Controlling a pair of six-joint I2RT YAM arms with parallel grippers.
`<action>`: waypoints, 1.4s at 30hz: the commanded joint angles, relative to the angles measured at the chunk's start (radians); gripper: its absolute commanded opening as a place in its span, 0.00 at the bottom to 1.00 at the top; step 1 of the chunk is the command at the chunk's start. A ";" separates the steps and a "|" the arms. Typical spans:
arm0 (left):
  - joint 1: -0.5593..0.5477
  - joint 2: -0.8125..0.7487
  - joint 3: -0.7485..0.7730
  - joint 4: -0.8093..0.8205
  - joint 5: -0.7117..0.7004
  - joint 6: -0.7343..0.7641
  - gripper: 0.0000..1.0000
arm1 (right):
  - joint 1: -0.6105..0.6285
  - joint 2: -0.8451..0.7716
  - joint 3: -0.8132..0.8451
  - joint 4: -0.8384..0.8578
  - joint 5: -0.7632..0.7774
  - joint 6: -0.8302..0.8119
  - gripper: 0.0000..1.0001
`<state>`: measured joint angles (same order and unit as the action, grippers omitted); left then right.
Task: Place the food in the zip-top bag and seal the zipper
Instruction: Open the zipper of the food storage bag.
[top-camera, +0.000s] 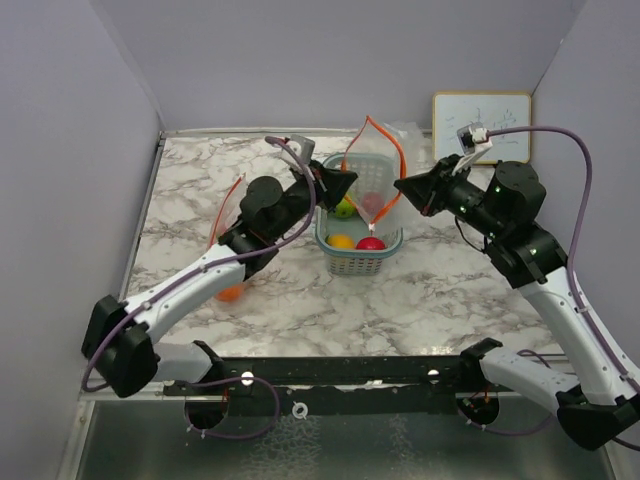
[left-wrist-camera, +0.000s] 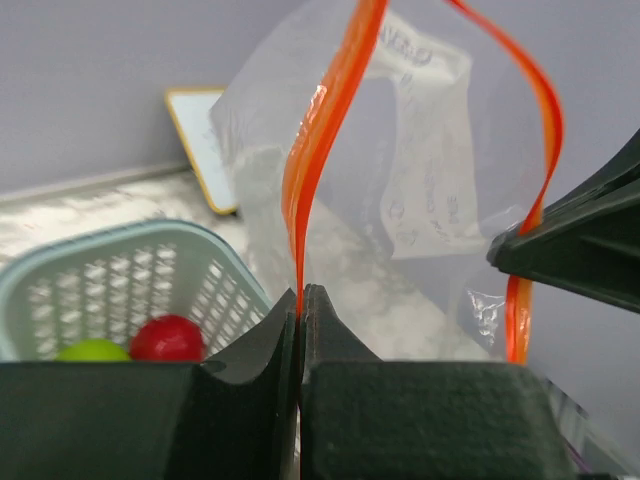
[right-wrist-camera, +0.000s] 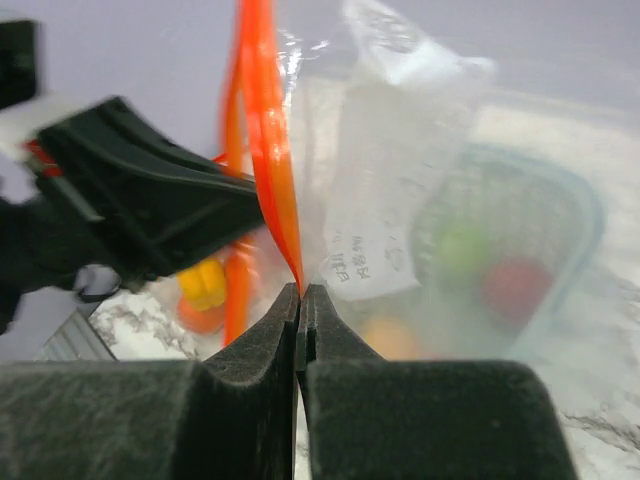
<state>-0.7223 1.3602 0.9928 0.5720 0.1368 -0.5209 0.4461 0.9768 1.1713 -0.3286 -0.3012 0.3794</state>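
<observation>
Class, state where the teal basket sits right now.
In the top view, the teal basket sits mid-table between the arms, beneath the zip-top bag pinched by the left tool and right tool.

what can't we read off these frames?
- Top view: whether the bag holds any of the fruits; its film overlaps the basket.
- Right wrist: the fruits blur behind that film; count unclear.
- Left wrist: the left gripper blocks the basket's lower part.
- Top view: the left arm covers the second bag's contents.
</observation>
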 joint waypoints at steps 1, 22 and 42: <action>0.000 -0.238 0.126 -0.433 -0.271 0.224 0.00 | 0.006 0.011 0.089 -0.027 0.151 -0.001 0.01; 0.000 -0.449 0.293 -1.303 -0.633 0.318 0.00 | 0.316 0.475 0.098 0.298 0.072 0.183 0.01; 0.000 -0.396 0.053 -1.139 -0.639 0.267 0.00 | 0.316 0.358 -0.013 0.225 0.162 0.006 0.44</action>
<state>-0.7258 0.9829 1.0355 -0.6067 -0.4469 -0.2474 0.7647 1.4033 1.1595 -0.1699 -0.0887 0.4526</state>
